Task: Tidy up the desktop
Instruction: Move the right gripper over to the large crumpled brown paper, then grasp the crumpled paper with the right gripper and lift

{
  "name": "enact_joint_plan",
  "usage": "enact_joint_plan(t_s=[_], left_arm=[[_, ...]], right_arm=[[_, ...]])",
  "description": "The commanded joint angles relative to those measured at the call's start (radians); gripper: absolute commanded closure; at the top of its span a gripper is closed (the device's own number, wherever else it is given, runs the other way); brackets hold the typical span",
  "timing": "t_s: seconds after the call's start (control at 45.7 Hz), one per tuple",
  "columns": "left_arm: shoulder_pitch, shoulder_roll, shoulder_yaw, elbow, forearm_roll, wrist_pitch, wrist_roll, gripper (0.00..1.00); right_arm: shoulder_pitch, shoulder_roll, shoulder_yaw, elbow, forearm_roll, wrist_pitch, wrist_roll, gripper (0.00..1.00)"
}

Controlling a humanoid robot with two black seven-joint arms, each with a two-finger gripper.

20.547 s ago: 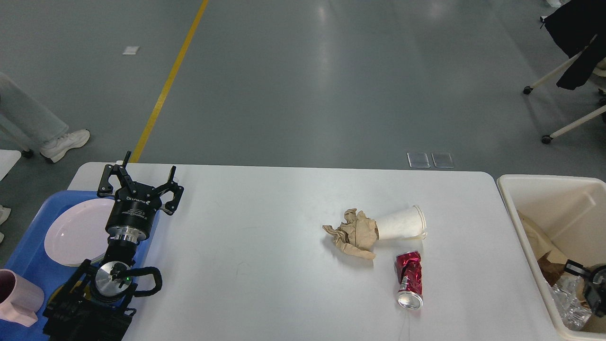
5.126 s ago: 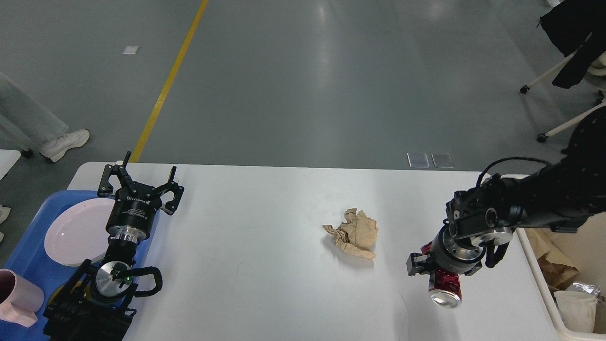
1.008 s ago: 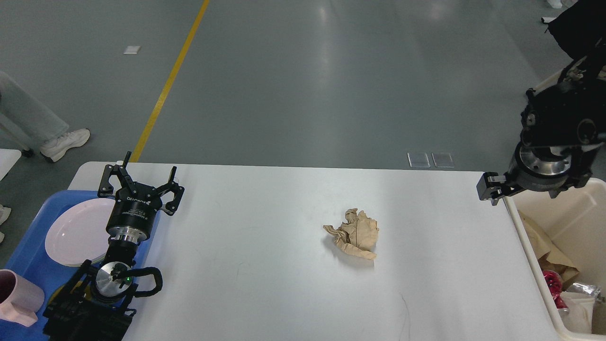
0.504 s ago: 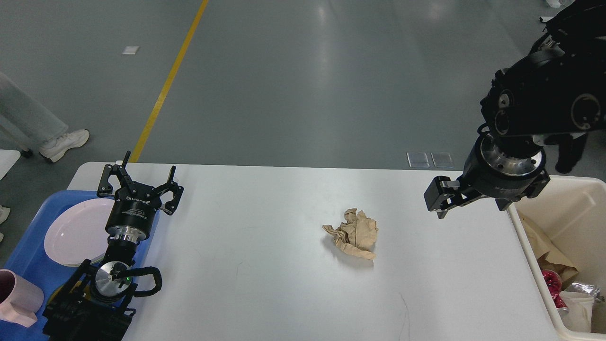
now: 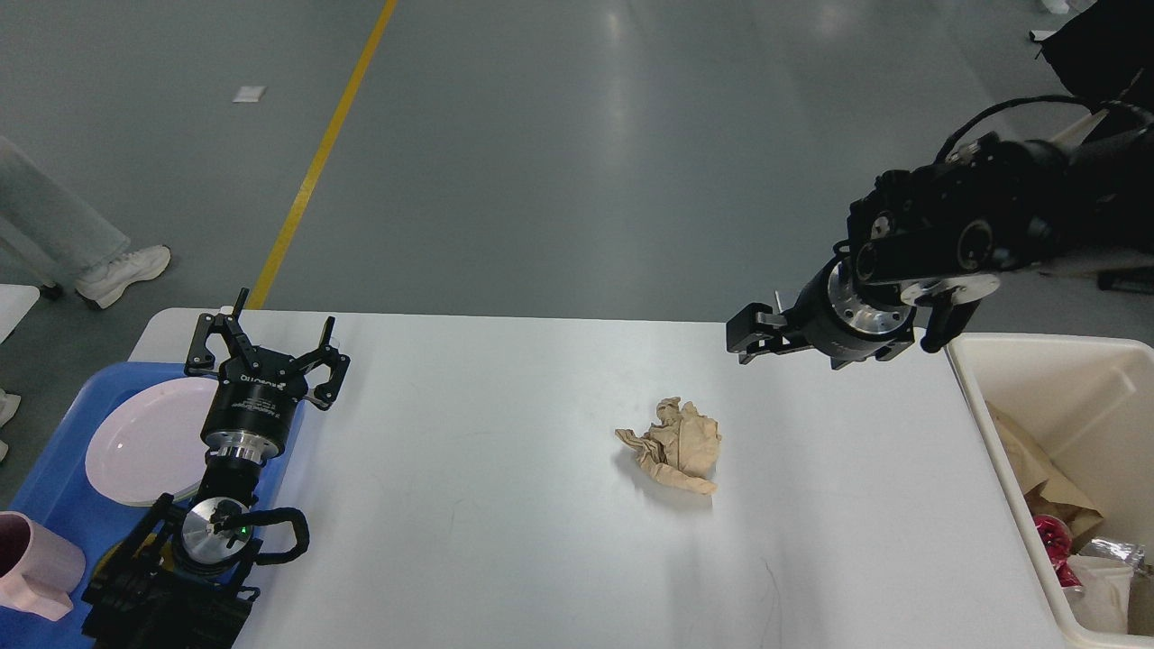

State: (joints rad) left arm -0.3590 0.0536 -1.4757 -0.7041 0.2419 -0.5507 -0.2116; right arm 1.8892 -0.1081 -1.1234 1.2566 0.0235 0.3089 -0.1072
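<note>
The white desktop [image 5: 505, 487] holds one loose thing, a crumpled ball of brown paper [image 5: 676, 446] right of centre. My right gripper [image 5: 753, 335] hangs dark above the table's far edge, up and to the right of the paper and clear of it; its fingers cannot be told apart and nothing shows in it. My left gripper [image 5: 261, 347] is open and empty at the table's left end, over the edge of the blue tray [image 5: 54, 487].
The blue tray holds a white plate [image 5: 135, 442] and a pink mug [image 5: 32, 563]. A cream bin [image 5: 969, 379] at the right end holds brown paper, a red can [image 5: 1050, 536] and a white cup [image 5: 1095, 586]. A person's legs stand far left.
My right arm has swung left from over the bin to above the table's far edge. The red can and the white cup have gone from the desktop into the bin. The left arm has not moved.
</note>
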Motion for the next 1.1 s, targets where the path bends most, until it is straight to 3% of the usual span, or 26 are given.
enact_joint_plan(t_s=[0.0,0.153,0.394,0.832,0.986,1.073], left_arm=[[0.0,0.0,0.0,0.0,0.0,0.0,0.0,0.04],[0.0,0.0,0.0,0.0,0.0,0.0,0.0,0.04],[0.0,-0.001,0.0,0.0,0.0,0.0,0.0,0.04],[0.0,-0.001,0.0,0.0,0.0,0.0,0.0,0.04],[0.0,-0.001,0.0,0.0,0.0,0.0,0.0,0.03],[0.0,-0.001,0.0,0.0,0.0,0.0,0.0,0.04]], right_arm=[[-0.191,0.094,0.019,-0.198,-0.007,-0.005,0.0,0.0],[-0.4,0.191,0.02,-0.437,-0.007,-0.002,0.001,0.0],[-0.538,0.261,0.1,-0.608,-0.007,-0.014,0.001,0.0],[-0.683,0.292,0.102,-0.671,-0.054,-0.185,0.001,0.0],[-0.691,0.292,0.105,-0.669,-0.074,-0.202,0.001,0.0],[-0.705,0.294,0.103,-0.665,-0.079,-0.203,0.003,0.13]])
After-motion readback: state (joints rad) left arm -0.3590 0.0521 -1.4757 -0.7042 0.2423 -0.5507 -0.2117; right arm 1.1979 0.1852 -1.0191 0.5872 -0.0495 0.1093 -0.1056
